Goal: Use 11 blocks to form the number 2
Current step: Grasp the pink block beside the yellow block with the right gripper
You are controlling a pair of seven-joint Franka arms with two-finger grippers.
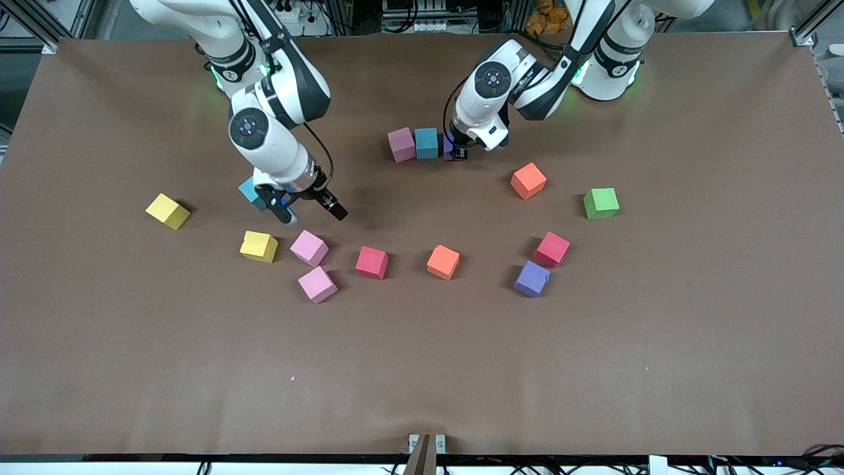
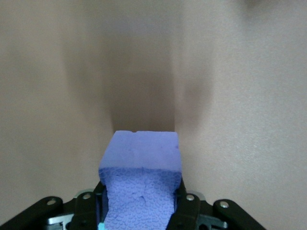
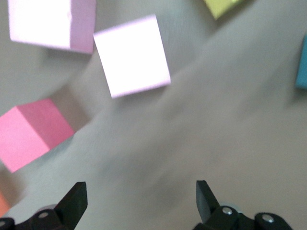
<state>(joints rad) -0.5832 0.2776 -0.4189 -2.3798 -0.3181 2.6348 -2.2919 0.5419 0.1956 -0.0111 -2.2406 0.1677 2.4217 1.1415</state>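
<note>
Brown table (image 1: 422, 369) carries our scattered blocks (image 1: 371, 262). Our left gripper (image 1: 459, 153) clamps a purple cube (image 2: 141, 184) beside the pink-blue row; these light, squashy foam cubes want flat-side grips. Our right gripper (image 3: 141, 201) hovers spread near pink cubes.

The right gripper (image 3: 139, 199) hung over bare brown table (image 3: 230, 124), its 2 dark fingertips (image 3: 74, 199) spread wide with nothing between them. 2 pink cubes (image 3: 132, 55) lay close together (1 cut off at the frame edge). A red cube (image 3: 29, 136) sat near them. Yellow (image 3: 220, 5) and blue (image 3: 302, 64) cubes showed only partly.
</note>
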